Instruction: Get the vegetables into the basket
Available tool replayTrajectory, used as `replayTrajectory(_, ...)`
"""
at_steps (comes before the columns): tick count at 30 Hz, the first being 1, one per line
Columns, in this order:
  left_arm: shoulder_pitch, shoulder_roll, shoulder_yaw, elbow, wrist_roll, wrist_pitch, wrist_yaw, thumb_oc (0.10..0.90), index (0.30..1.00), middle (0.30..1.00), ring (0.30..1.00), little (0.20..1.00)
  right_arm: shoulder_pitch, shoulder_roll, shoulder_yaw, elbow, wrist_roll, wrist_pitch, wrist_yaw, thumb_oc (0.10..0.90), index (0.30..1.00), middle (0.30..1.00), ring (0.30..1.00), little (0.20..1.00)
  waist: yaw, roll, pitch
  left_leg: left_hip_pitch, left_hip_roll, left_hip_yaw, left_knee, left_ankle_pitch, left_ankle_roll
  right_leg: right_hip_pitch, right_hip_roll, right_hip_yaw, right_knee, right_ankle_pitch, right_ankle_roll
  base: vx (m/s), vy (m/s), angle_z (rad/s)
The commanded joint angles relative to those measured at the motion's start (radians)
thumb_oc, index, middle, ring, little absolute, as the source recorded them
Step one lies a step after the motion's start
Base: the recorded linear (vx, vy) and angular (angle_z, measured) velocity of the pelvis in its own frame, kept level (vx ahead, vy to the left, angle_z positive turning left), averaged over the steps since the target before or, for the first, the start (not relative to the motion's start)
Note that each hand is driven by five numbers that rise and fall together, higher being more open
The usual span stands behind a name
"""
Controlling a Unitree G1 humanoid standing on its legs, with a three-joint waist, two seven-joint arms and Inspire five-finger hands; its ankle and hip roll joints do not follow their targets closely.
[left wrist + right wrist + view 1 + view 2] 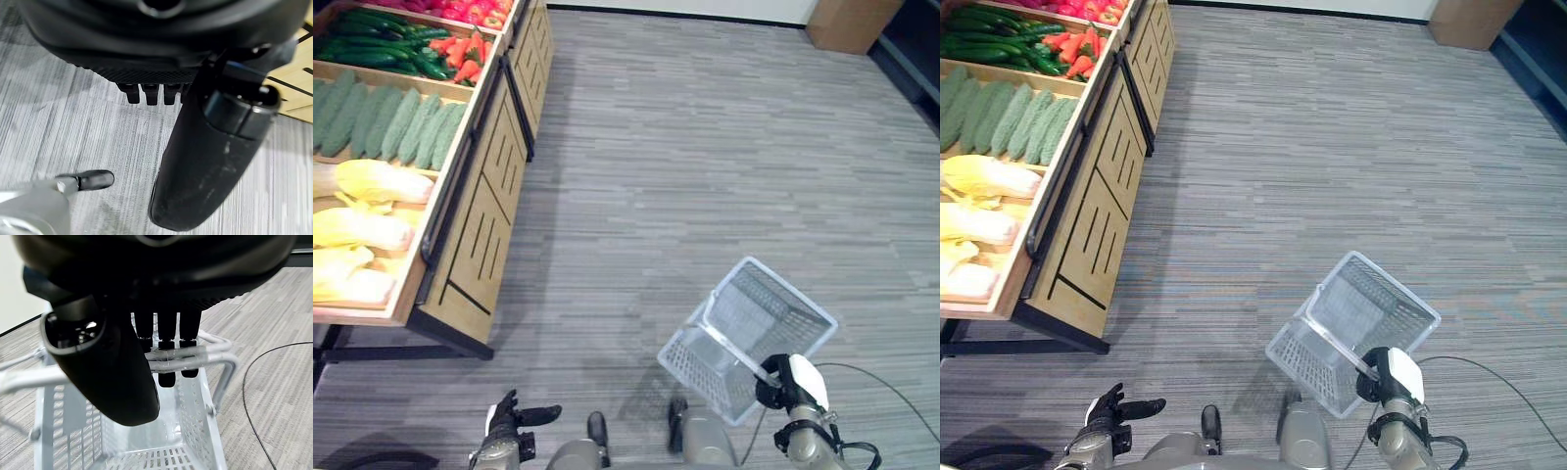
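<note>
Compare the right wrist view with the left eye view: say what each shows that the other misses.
Right wrist view alone: the right hand's fingers curled round the basket handle, and the basket's bare inside. Left eye view alone: the wooden produce stand with green gourds, cucumbers and pale cabbages, plus the open left hand. Both share the white basket over grey floor.

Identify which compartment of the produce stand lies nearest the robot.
The pale yellow cabbages, at the wooden stand's near end; the bitter gourds, cucumbers and carrots lie farther away.
</note>
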Motion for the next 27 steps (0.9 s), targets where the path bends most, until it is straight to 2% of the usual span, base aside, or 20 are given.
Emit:
replayTrajectory(1,-0.008,0.013,0.011,-0.036,0.032,-0.028,0.033,0.900,1.000,1.000,1.000,1.000,-0.049,-0.088,-0.057,-0.035,0.009,-0.032,-0.088,0.400,0.300,0.300,0.300,0.300,-0.022,0.007,0.022,0.053,0.047,0.006,0.096,-0.076,-0.101,-0.026,0.013,0.027,0.073,0.138,0.050,0.34,-0.105,0.58)
replayTrajectory(2,-0.004,0.007,0.009,-0.027,0.036,-0.026,0.029,0.900,1.000,1.000,1.000,1.000,-0.045,-0.090,-0.064,-0.032,0.013,-0.032,-0.086,0.400,0.300,0.300,0.300,0.300,-0.028,0.008,0.016,0.068,0.046,-0.010,0.095,-0.078,-0.105,-0.031,0.019,0.040,0.095,0.142,0.052,0.21,-0.077,0.50)
replayTrajectory(5,0.014,-0.010,0.007,-0.012,0.048,-0.029,0.025,0.900,1.000,1.000,1.000,1.000,-0.038,-0.091,-0.073,0.003,0.020,-0.031,-0.090,0.400,0.300,0.300,0.300,0.300,-0.023,0.007,-0.009,0.099,0.066,-0.025,0.122,-0.082,-0.127,0.014,0.019,0.002,0.107,0.153,0.034,0.28,-0.161,0.92)
replayTrajectory(7,0.042,-0.021,0.014,-0.011,0.040,-0.027,0.021,0.900,1.000,1.000,1.000,1.000,-0.025,-0.110,-0.084,0.004,0.029,-0.042,-0.090,0.400,0.300,0.300,0.300,0.300,-0.019,0.020,-0.024,0.094,0.101,-0.053,0.159,-0.058,-0.156,0.037,0.045,-0.025,0.135,0.115,-0.001,0.26,-0.238,0.48)
replayTrajectory(10,0.048,-0.022,0.011,-0.009,0.042,-0.026,0.021,0.900,1.000,1.000,1.000,1.000,-0.023,-0.116,-0.087,0.005,0.036,-0.049,-0.090,0.400,0.300,0.300,0.300,0.300,-0.019,0.024,-0.025,0.082,0.112,-0.066,0.188,-0.042,-0.164,0.042,0.052,-0.037,0.144,0.098,-0.015,0.15,-0.164,0.22)
replayTrajectory(11,0.054,-0.024,0.004,-0.009,0.051,-0.023,0.014,0.900,1.000,1.000,1.000,1.000,-0.027,-0.126,-0.085,0.002,0.038,-0.052,-0.085,0.400,0.300,0.300,0.300,0.300,-0.015,0.027,-0.026,0.069,0.123,-0.084,0.238,-0.015,-0.175,0.049,0.062,-0.041,0.156,0.076,-0.032,0.19,-0.239,0.17)
replayTrajectory(12,0.053,-0.028,-0.013,-0.017,0.048,-0.021,0.011,0.900,1.000,1.000,1.000,1.000,-0.035,-0.146,-0.083,-0.006,0.043,-0.057,-0.090,0.400,0.300,0.300,0.300,0.300,-0.011,0.023,-0.012,-0.007,0.133,-0.103,0.361,0.035,-0.188,0.076,0.065,-0.059,0.156,0.046,-0.062,0.22,-0.283,0.26)
replayTrajectory(13,0.051,-0.029,-0.019,-0.019,0.049,-0.018,0.009,0.900,1.000,1.000,1.000,1.000,-0.036,-0.152,-0.082,-0.020,0.043,-0.055,-0.090,0.400,0.300,0.300,0.300,0.300,-0.008,0.018,-0.005,-0.039,0.133,-0.109,0.413,0.058,-0.192,0.088,0.065,-0.065,0.160,0.031,-0.077,0.12,-0.188,0.44)
replayTrajectory(14,0.051,-0.029,-0.019,-0.019,0.049,-0.018,0.009,0.900,1.000,1.000,1.000,1.000,-0.036,-0.152,-0.082,-0.021,0.043,-0.055,-0.090,0.400,0.300,0.300,0.300,0.300,-0.010,0.019,-0.005,-0.042,0.134,-0.111,0.417,0.056,-0.192,0.088,0.065,-0.067,0.161,0.031,-0.077,0.06,-0.116,0.50)
replayTrajectory(16,0.056,-0.033,-0.022,-0.011,0.057,-0.009,0.007,0.900,1.000,1.000,1.000,1.000,-0.043,-0.167,-0.077,-0.030,0.036,-0.058,-0.092,0.400,0.300,0.300,0.300,0.300,-0.006,0.010,0.004,-0.084,0.150,-0.079,0.514,0.094,-0.189,0.117,0.061,-0.086,0.168,-0.002,-0.108,0.12,-0.155,0.31)
replayTrajectory(17,0.061,-0.035,-0.024,-0.005,0.067,-0.001,0.006,0.900,1.000,1.000,1.000,1.000,-0.043,-0.175,-0.080,-0.055,0.034,-0.056,-0.093,0.400,0.300,0.300,0.300,0.300,-0.005,0.006,0.013,-0.117,0.187,0.002,0.504,0.103,-0.181,0.145,0.050,-0.116,0.163,-0.018,-0.112,0.16,-0.142,0.56)
replayTrajectory(18,0.066,-0.041,-0.030,0.001,0.082,0.006,0.001,0.900,1.000,1.000,1.000,1.000,-0.051,-0.184,-0.081,-0.085,0.034,-0.057,-0.098,0.400,0.300,0.300,0.300,0.300,0.006,0.003,0.025,-0.172,0.192,0.059,0.447,0.078,-0.176,0.168,0.032,-0.138,0.150,-0.026,-0.103,0.12,-0.090,0.80)
replayTrajectory(19,0.066,-0.041,-0.031,0.001,0.082,0.006,0.001,0.900,1.000,1.000,1.000,1.000,-0.050,-0.184,-0.081,-0.085,0.034,-0.057,-0.097,0.400,0.300,0.300,0.300,0.300,0.005,0.003,0.025,-0.172,0.191,0.059,0.447,0.077,-0.175,0.169,0.032,-0.139,0.150,-0.027,-0.103,0.08,-0.019,0.89)
replayTrajectory(21,0.076,-0.042,-0.035,0.007,0.103,0.004,-0.007,0.900,1.000,1.000,1.000,1.000,-0.057,-0.188,-0.083,-0.107,0.031,-0.061,-0.101,0.400,0.300,0.300,0.300,0.300,0.019,0.000,0.030,-0.230,0.186,0.113,0.354,0.038,-0.166,0.187,0.016,-0.165,0.135,-0.038,-0.086,0.09,0.032,0.65)
replayTrajectory(22,0.081,-0.043,-0.038,0.009,0.107,0.005,-0.008,0.900,1.000,1.000,1.000,1.000,-0.060,-0.191,-0.083,-0.111,0.028,-0.060,-0.103,0.400,0.300,0.300,0.300,0.300,0.026,0.004,0.032,-0.265,0.184,0.143,0.301,0.049,-0.170,0.195,0.015,-0.172,0.130,-0.045,-0.081,0.21,0.120,0.64)
replayTrajectory(23,0.100,-0.043,-0.036,0.021,0.118,0.005,-0.018,0.900,1.000,1.000,1.000,1.000,-0.068,-0.185,-0.080,-0.115,0.027,-0.061,-0.101,0.400,0.300,0.300,0.300,0.300,0.049,0.020,0.035,-0.331,0.212,0.190,0.213,0.132,-0.187,0.230,0.026,-0.185,0.119,-0.065,-0.079,0.35,0.166,0.55)
replayTrajectory(24,0.113,-0.039,-0.032,0.031,0.127,0.003,-0.027,0.900,1.000,1.000,1.000,1.000,-0.072,-0.175,-0.070,-0.114,0.020,-0.063,-0.100,0.400,0.300,0.300,0.300,0.300,0.076,0.023,0.038,-0.352,0.208,0.182,0.137,0.182,-0.199,0.270,0.033,-0.182,0.110,-0.083,-0.077,0.41,0.183,0.39)
replayTrajectory(26,0.123,-0.037,-0.022,0.040,0.128,0.005,-0.034,0.900,1.000,1.000,1.000,1.000,-0.073,-0.169,-0.067,-0.120,0.016,-0.060,-0.096,0.400,0.300,0.300,0.300,0.300,0.089,0.025,0.035,-0.353,0.205,0.169,0.118,0.201,-0.201,0.286,0.039,-0.175,0.105,-0.088,-0.076,0.23,0.124,0.01)
replayTrajectory(27,0.137,-0.040,-0.017,0.044,0.137,0.008,-0.040,0.900,1.000,1.000,1.000,1.000,-0.071,-0.158,-0.063,-0.117,0.012,-0.059,-0.094,0.400,0.300,0.300,0.300,0.300,0.091,0.026,0.028,-0.320,0.196,0.167,0.100,0.186,-0.193,0.299,0.038,-0.174,0.106,-0.098,-0.067,0.15,0.148,-0.19)
